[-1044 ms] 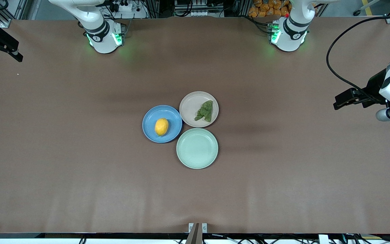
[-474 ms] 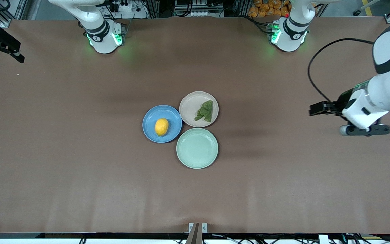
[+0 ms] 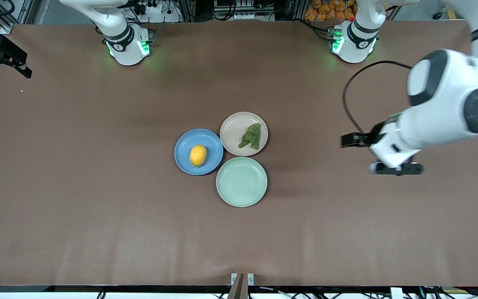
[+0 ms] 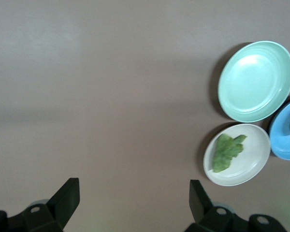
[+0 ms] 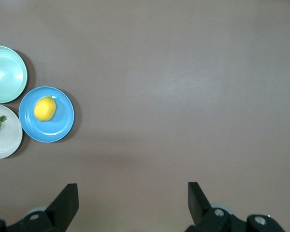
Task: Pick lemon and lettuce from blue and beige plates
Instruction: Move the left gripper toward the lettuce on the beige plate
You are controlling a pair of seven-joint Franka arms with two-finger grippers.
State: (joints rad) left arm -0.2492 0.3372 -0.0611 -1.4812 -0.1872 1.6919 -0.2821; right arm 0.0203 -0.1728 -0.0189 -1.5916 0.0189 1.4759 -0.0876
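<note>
On the blue plate [image 3: 198, 152] rests the lemon [image 3: 198, 155]; touching it, farther from the front camera, the beige plate [image 3: 234, 132] carries the lettuce [image 3: 252, 136]. A mint plate [image 3: 241, 182] lies nearest that camera. Step in hand appears to be the approach: nothing is picked yet. Left gripper [image 4: 133, 200], jaws spread and empty, hangs over bare table toward its own end, well apart from the plates; next it must travel over the lettuce and descend. Right gripper [image 5: 132, 199], likewise spread and empty, waits over bare table.
</note>
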